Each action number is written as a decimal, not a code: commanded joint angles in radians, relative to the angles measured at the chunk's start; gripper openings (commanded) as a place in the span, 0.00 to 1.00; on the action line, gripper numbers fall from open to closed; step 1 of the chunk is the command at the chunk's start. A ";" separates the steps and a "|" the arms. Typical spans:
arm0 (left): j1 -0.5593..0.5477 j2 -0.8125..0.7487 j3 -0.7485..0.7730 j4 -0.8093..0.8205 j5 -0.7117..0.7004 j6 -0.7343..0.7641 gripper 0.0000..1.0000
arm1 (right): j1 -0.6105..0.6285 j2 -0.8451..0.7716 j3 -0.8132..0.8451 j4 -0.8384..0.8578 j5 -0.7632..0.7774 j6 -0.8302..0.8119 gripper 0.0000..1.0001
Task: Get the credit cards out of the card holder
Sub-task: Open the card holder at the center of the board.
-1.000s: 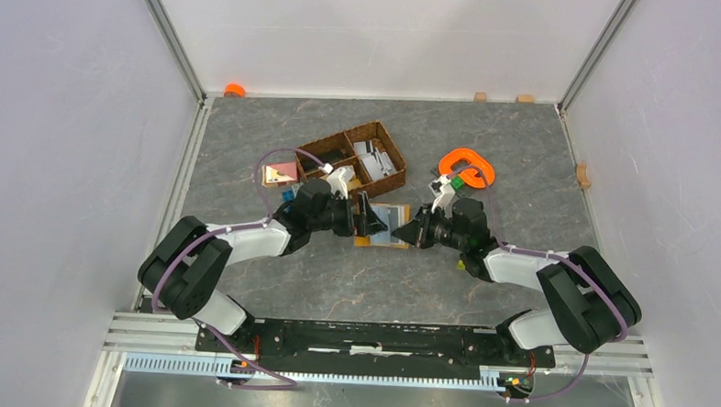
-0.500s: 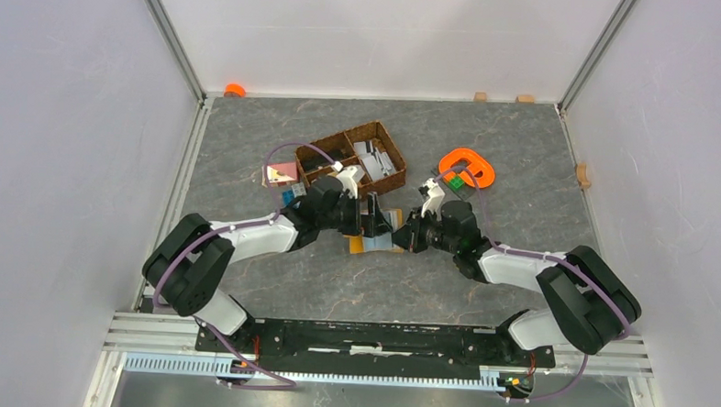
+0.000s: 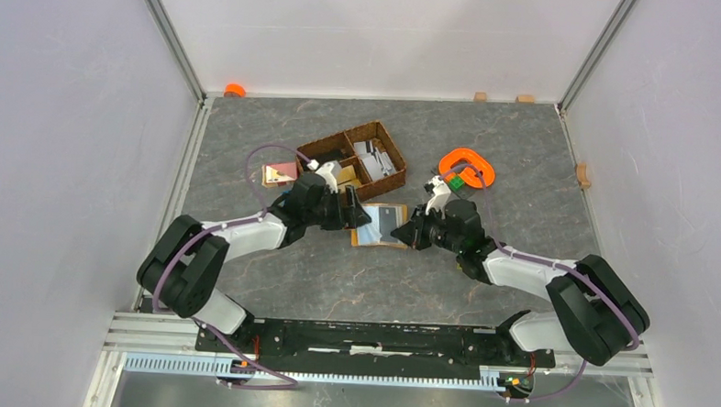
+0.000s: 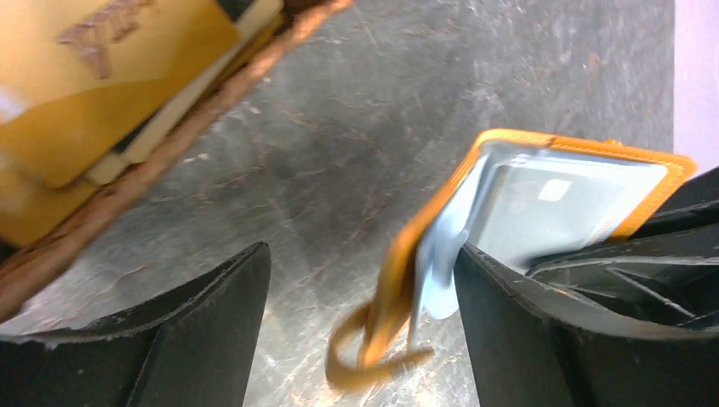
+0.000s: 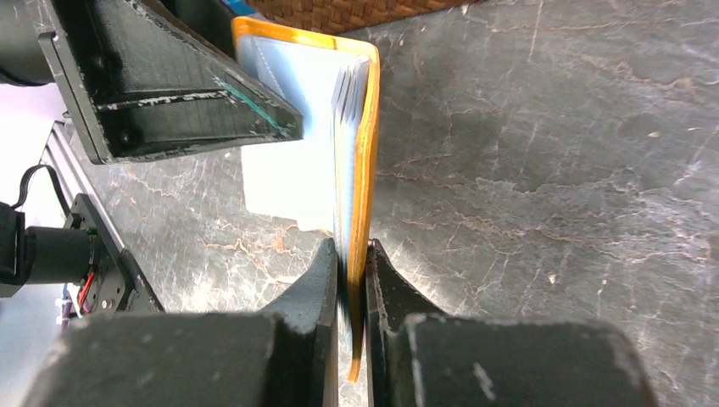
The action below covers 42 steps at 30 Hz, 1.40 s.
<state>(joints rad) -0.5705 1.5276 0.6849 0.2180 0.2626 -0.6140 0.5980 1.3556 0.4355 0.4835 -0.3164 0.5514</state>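
Squarely mid-table, one card holder [image 3: 383, 225] sits just in front of the wicker basket [image 3: 337, 136], between the two grippers. It is spread open, its long axis running left to right across the table [image 3: 525, 146], the light blue inside facing up. From the wrist views the mustard-orange leaves stand tilted off the surface rather than flat, and the closure tab [image 4: 366, 365] curls down at the end nearest the left arm. The right gripper [image 5: 352, 254] is pinched tight on the orange edge of the holder's right-hand leaf, where stacked sleeve edges show. The left gripper [image 4: 356, 263] has its jaws spread wide, gripping nothing; one finger lies against the blue inner panel, the other is well apart over bare table. One basket, divided into compartments, holds several cards, a yellow card [image 4: 102, 68] among them; their number cannot be told. One orange ring [image 3: 465, 154] lies near the right gripper. Three small wooden blocks [image 3: 480, 96] sit at the table's edges.
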 commanded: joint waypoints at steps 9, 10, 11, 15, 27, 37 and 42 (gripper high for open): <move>0.049 -0.111 -0.075 0.071 -0.062 -0.067 0.92 | -0.076 -0.056 -0.015 0.076 -0.041 0.034 0.00; 0.050 -0.116 -0.080 0.075 -0.063 -0.069 0.93 | -0.078 -0.061 -0.015 0.075 -0.042 0.035 0.00; 0.052 -0.122 -0.084 0.075 -0.066 -0.070 0.94 | -0.081 -0.063 -0.015 0.074 -0.045 0.033 0.00; 0.057 -0.168 -0.099 0.054 -0.114 -0.074 0.99 | -0.087 -0.065 -0.015 0.072 -0.051 0.037 0.00; 0.020 -0.269 -0.190 0.298 0.018 -0.041 1.00 | -0.089 -0.064 -0.011 0.085 -0.083 0.037 0.00; -0.020 -0.156 -0.106 0.194 -0.020 -0.016 1.00 | -0.089 -0.057 -0.017 0.122 -0.124 0.065 0.00; -0.013 -0.113 -0.106 0.300 0.134 -0.040 0.96 | -0.096 -0.063 -0.024 0.140 -0.146 0.087 0.00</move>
<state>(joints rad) -0.5884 1.3842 0.5476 0.4248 0.2722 -0.6575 0.5133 1.3209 0.4168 0.5316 -0.4210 0.6102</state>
